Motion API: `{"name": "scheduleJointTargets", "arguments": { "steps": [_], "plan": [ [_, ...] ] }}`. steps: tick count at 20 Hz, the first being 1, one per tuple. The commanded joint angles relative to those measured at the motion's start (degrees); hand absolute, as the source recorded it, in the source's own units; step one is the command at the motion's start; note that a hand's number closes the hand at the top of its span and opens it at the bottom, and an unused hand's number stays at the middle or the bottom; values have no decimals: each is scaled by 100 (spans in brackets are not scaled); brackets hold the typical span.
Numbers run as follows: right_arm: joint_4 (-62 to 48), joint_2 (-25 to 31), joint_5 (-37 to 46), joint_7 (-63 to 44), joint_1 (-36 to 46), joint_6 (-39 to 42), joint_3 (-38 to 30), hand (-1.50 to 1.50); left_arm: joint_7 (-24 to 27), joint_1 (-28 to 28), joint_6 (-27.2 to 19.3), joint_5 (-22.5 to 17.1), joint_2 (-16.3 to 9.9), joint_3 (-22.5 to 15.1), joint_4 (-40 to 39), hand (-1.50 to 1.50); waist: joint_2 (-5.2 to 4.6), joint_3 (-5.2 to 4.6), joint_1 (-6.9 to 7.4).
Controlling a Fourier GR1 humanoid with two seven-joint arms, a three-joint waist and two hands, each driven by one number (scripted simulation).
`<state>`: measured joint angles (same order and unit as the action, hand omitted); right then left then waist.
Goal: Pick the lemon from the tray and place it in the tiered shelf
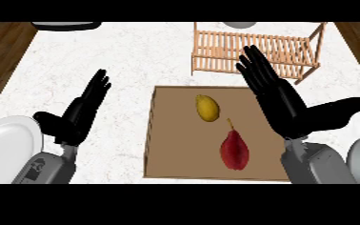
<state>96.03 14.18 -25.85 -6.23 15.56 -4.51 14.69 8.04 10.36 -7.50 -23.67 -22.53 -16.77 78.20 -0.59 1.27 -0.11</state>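
Observation:
A yellow lemon (206, 108) lies in the upper middle of a flat brown tray (172, 143). Beyond the tray's far edge stands the wooden tiered shelf (232, 52), slatted and pale. My right hand (285, 105) hovers open over the tray's right side, fingers straight and pointing toward the shelf, thumb out to the right. It is to the right of the lemon and apart from it. My left hand (77, 112) is open too, left of the tray above the white counter, holding nothing.
A dark red pear-shaped fruit (235, 150) lies on the tray below the lemon. A white plate (15, 140) sits at the left edge. Grey objects (67, 25) show at the counter's far edge. Wood flooring borders both sides.

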Motion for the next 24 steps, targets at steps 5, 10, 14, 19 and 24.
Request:
{"name": "scheduleJointTargets", "arguments": {
  "steps": [5,10,14,19,24],
  "plan": [
    [-819,89,55,135,1305,1693,785,150,-249,341,-910,418,-192,421,246,0,-4,-108,531],
    [-2868,-395,-199,557,2016,1882,116,-150,-640,148,-1493,670,7,277,602,0,-20,-112,374],
    [-3572,130,-509,1168,2565,3491,-243,-150,-735,-107,-1342,551,-169,431,841,0,-18,-116,336],
    [-3056,1126,-9,785,3183,4600,119,-150,-1068,-186,-1469,605,-344,503,1224,0,59,-123,215],
    [-2456,1384,1035,624,3589,4931,810,-150,-1115,-211,-1615,671,-155,447,1218,0,73,-131,87]
  ]
}}
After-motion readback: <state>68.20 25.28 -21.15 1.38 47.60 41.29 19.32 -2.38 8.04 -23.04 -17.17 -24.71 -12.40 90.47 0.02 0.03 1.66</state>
